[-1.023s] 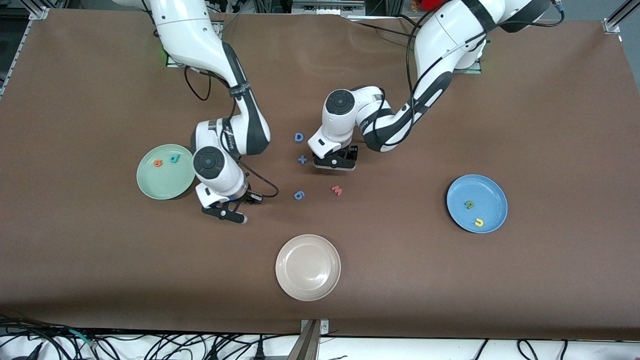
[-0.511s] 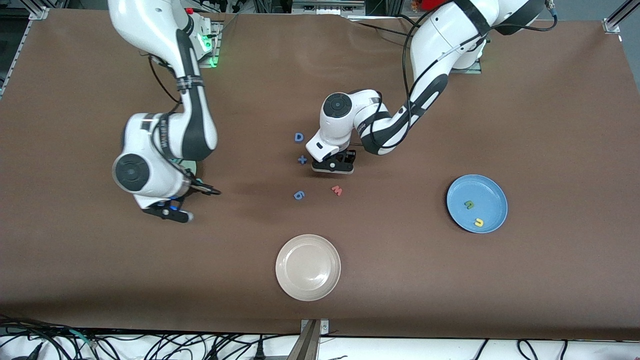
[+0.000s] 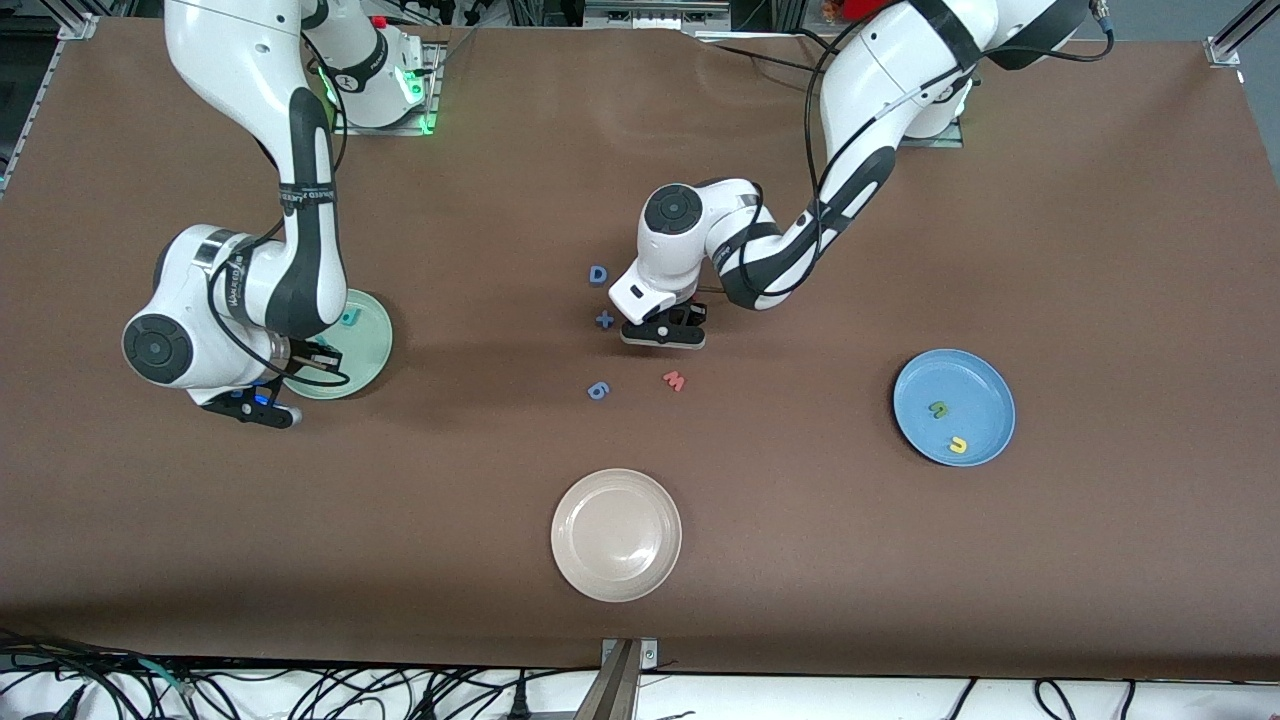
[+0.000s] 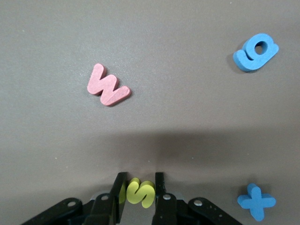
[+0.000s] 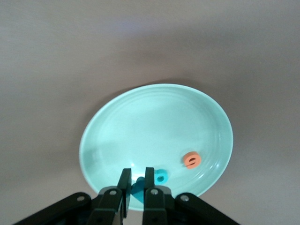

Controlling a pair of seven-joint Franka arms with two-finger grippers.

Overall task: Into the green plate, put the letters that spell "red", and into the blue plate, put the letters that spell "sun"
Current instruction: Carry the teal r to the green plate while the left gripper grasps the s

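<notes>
My left gripper (image 3: 663, 333) (image 4: 139, 180) is down at the table's middle, shut on the yellow "s" (image 4: 139, 192). Over the edge of the pale green plate (image 3: 372, 345) (image 5: 150, 122), my right gripper (image 3: 262, 412) (image 5: 137, 172) is shut on a teal "r" (image 5: 139, 186). In that plate lie the teal "d" (image 3: 348, 318) (image 5: 161, 176) and the orange "e" (image 5: 191, 160); the arm hides the "e" in the front view. The blue plate (image 3: 990, 385), toward the left arm's end, holds the green "n" (image 3: 938, 409) and the yellow "u" (image 3: 958, 445).
Around my left gripper lie a pink "w" (image 3: 674, 380) (image 4: 108, 86), a blue rounded piece (image 3: 598, 390) (image 4: 256, 47), a blue plus (image 3: 604, 320) (image 4: 256, 201) and a blue "D" (image 3: 598, 274). A beige plate (image 3: 615, 535) stands nearer the front camera.
My right arm has swung from the table's middle to the green plate, gripper shut throughout. My left gripper has closed on the yellow "s".
</notes>
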